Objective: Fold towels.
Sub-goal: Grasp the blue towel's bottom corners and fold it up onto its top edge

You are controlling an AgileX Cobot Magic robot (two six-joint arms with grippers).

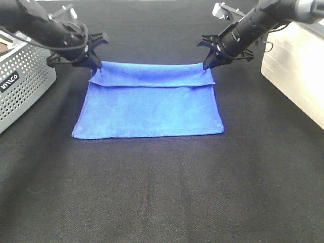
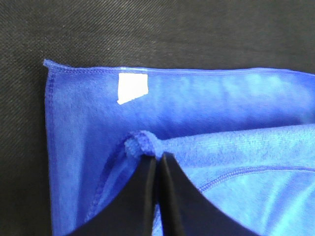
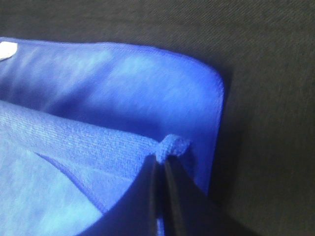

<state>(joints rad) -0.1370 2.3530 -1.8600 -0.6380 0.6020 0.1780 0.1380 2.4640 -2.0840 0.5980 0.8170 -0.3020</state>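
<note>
A blue towel (image 1: 152,109) lies on the black table, its near edge lifted and folded over toward the back. My left gripper (image 1: 95,65) is shut on the left corner of the towel's upper layer, seen bunched at the fingertips in the left wrist view (image 2: 142,143). My right gripper (image 1: 207,65) is shut on the right corner of the upper layer, bunched in the right wrist view (image 3: 172,146). A white label (image 2: 132,87) shows on the towel's lower layer.
A grey perforated basket (image 1: 20,81) stands at the left edge. A white box (image 1: 298,66) stands at the right edge. The black tablecloth (image 1: 162,192) spreads out in front of the towel.
</note>
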